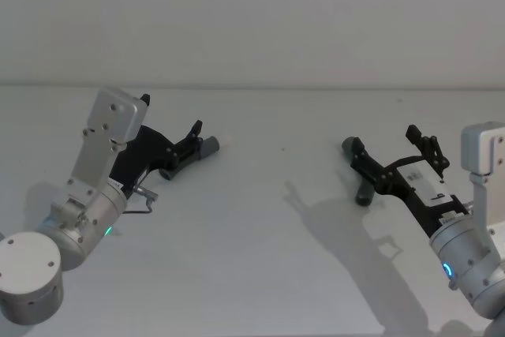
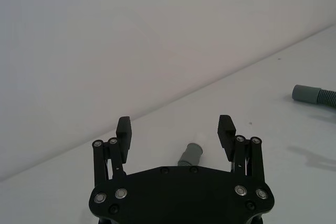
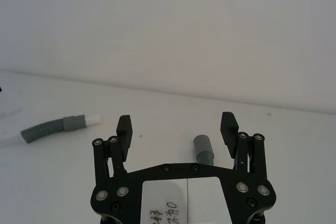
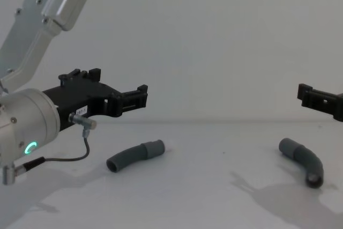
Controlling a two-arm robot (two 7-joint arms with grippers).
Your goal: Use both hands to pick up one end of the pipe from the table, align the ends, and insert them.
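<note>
Two dark grey ribbed pipe pieces lie apart on the white table [image 1: 260,274]. The left piece [image 4: 134,155] lies under my left gripper [image 1: 170,114], its end [image 2: 190,154] showing below the open fingers; the right wrist view shows its white tip [image 3: 93,119]. The right piece [image 4: 303,159] lies curved under my right gripper [image 1: 381,138], its grey socket end [image 3: 203,148] showing between that gripper's open fingers. In the chest view both grippers hang well above the table, touching nothing. The right piece [image 2: 315,95] also shows far off in the left wrist view.
A plain white wall [image 1: 252,21] rises behind the table's far edge. A thin grey cable [image 4: 80,154] loops down from my left wrist. White table surface stretches between the two pieces and in front of them.
</note>
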